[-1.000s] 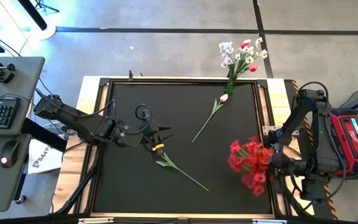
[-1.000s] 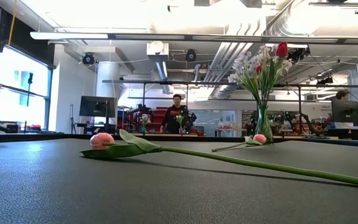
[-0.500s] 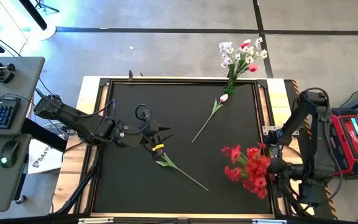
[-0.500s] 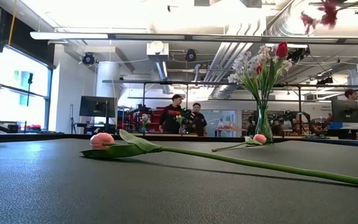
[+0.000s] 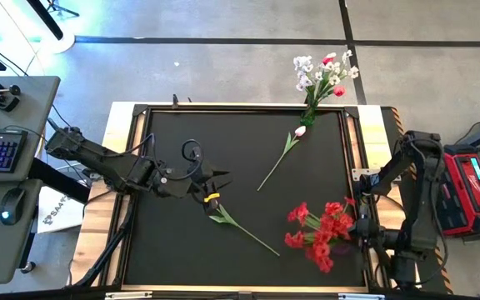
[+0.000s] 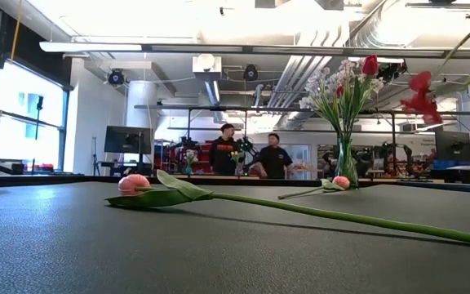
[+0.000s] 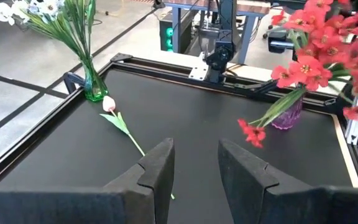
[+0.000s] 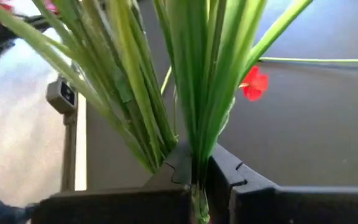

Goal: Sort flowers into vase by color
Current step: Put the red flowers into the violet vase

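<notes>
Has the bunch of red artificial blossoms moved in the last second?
Yes. The bunch of red artificial blossoms, in the right claw, has shifted from the black table's right edge inward and toward its near edge.

Middle of the mat point(image 5: 182, 242) is mostly open; two loose tulips point(image 5: 238, 227) point(image 5: 280, 158) cross it, red bunch point(image 5: 317, 233) blocks near right, green vase point(image 7: 94, 87) far right.

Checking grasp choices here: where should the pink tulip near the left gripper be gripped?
Grip the pink tulip on its bare stem beyond the leaves, coming straight down with jaws across the stem. It lies flat, blossom by the left gripper, the stem thin and unobstructed.
</notes>
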Robot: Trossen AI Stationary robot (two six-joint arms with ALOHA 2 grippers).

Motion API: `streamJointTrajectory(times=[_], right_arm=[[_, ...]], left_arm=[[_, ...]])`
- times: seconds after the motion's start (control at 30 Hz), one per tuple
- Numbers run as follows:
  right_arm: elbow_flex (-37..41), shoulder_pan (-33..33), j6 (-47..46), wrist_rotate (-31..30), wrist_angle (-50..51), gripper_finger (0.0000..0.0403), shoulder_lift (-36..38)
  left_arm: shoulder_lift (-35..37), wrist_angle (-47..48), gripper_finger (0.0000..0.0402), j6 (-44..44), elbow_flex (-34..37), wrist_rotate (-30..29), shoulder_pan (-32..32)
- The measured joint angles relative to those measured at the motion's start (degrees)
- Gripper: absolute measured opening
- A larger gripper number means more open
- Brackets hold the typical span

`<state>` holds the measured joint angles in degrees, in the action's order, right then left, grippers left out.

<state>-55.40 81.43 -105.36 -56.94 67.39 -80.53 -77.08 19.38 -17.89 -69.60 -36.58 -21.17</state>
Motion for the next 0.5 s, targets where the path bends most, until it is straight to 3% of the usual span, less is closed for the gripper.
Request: streamJointTrajectory(times=[0.33,0.5], right_arm=[[-0.1,0.3,-2.8,0.6,-0.1,0.0003,-1.1],[0.0,0.4,-2.6,7.7,-0.6,0.0003,0.5]], left_arm=[[0.0,0.0,0.0111,1.1,0.0,0.1,-0.3],[0.0,0.0,0.0110,1.6,0.0,0.0,-0.3]])
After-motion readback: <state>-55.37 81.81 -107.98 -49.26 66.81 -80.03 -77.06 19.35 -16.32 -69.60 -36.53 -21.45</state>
